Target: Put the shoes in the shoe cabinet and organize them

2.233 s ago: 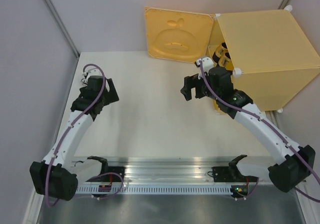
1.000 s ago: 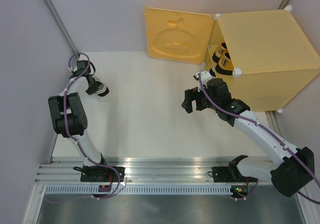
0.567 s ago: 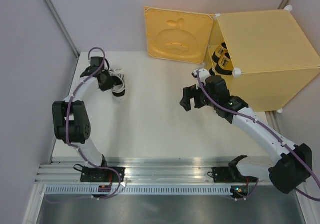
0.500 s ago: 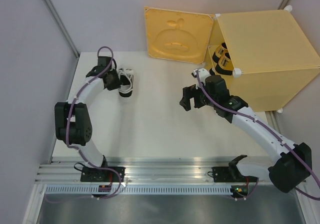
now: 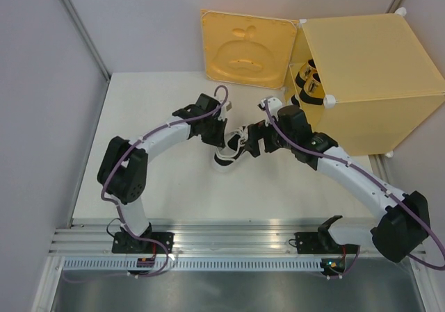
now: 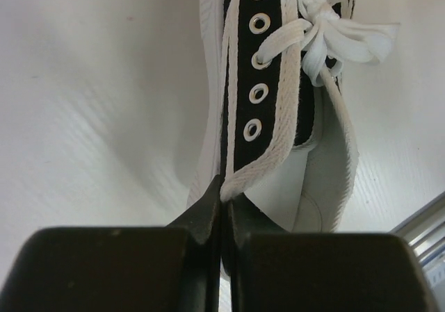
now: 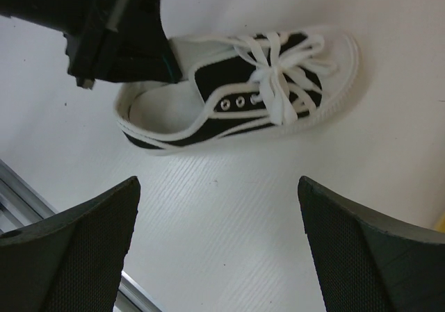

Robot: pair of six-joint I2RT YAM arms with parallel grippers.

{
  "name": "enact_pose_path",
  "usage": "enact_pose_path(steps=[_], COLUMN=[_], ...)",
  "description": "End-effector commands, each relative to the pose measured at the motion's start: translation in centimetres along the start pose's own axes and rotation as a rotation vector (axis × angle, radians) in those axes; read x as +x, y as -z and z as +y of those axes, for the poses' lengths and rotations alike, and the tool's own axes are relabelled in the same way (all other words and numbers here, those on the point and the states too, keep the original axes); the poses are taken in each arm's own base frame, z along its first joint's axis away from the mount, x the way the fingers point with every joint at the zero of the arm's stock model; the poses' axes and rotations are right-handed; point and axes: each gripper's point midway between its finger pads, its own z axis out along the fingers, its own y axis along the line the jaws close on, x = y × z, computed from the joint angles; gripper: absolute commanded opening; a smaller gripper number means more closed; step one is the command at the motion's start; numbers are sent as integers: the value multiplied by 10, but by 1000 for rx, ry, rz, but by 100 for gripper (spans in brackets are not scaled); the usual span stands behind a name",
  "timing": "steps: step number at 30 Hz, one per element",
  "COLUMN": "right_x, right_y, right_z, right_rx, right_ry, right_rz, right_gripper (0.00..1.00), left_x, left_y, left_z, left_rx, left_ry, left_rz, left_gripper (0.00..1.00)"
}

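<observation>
Just ahead of the wide-open right tool [image 7: 217,183], the laced shoe [image 7: 240,93] lies lengthwise across its gap. The left tool [image 6: 221,201] is clamped on the shoe's eyelet edge.

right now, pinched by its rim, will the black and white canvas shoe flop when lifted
The black and white canvas shoe probably hangs tilted: the left fingers grip only its thin rim. Its cloth upper likely flexes; the white laces may dangle.
</observation>
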Motion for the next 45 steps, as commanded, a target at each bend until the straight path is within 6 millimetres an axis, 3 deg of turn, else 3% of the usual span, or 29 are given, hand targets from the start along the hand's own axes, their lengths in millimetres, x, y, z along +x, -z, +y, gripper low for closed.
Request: enact_pose_path(steps=[1, 3, 5, 8, 9, 10, 13, 15, 18, 21, 25, 30, 31, 32, 34, 36, 39, 45], right_x=[-23, -20, -17, -14, -12, -12, -11, -15, -16, -18, -13, -1, 6, 6, 24, 28, 46, 63], right_y=[-1, -3, -7, -11, -12, -14, -16, -18, -21, -24, -28, -38, -44, -47, -57, -61, -80, -103], right_z=[12, 13, 16, 22, 24, 25, 35, 39, 48, 58, 74, 91, 97, 100, 104, 109, 113, 106], right_rx=[-28, -27, -32, -47, -52, -54, -73, -79, -92, -107, -132, -143, -152, -156, -157, -158, -125, -20], right_ry=[27, 30, 35, 48, 51, 56, 79, 90, 115, 133, 161, 202, 209, 215, 233, 252, 278, 282], right_rz=[-55, -47, -35, -23, -17, -10, -1, -3, 5, 6, 22, 67, 90, 97, 171, 204, 265, 319], right_gripper=[98, 98, 98, 98, 98, 98, 98, 98, 98, 98, 98, 98, 98, 97, 96, 92, 85, 74], left_x=[-14, -7, 2, 8, 7, 7, 2, -8, -26, -42, -63, -63, -56, -56, -44, -37, -12, 23], left_y=[-12, -19, -28, -31, -28, -26, -13, 2, 28, 51, 100, 150, 156, 173, 188, 212, 232, 252], left_z=[-30, -36, -35, -31, -31, -30, -28, -28, -23, -14, 20, 60, 73, 73, 91, 95, 100, 97], left_rx=[99, 108, 105, 94, 90, 85, 55, 31, -24, -61, -152, -224, -256, -257, -334, -379, -432, -467], left_ry=[-108, -118, -115, -113, -115, -119, -126, -121, -90, -28, 100, 256, 280, 279, 306, 298, 295, 295], left_rz=[-28, -6, 22, 37, 29, 25, -12, -56, -140, -215, -354, -476, -482, -522, -540, -581, -583, -605], left_gripper=[4, 8, 21, 31, 31, 47, 74, 87, 95, 100, 100, 100, 100, 100, 100, 100, 100, 100])
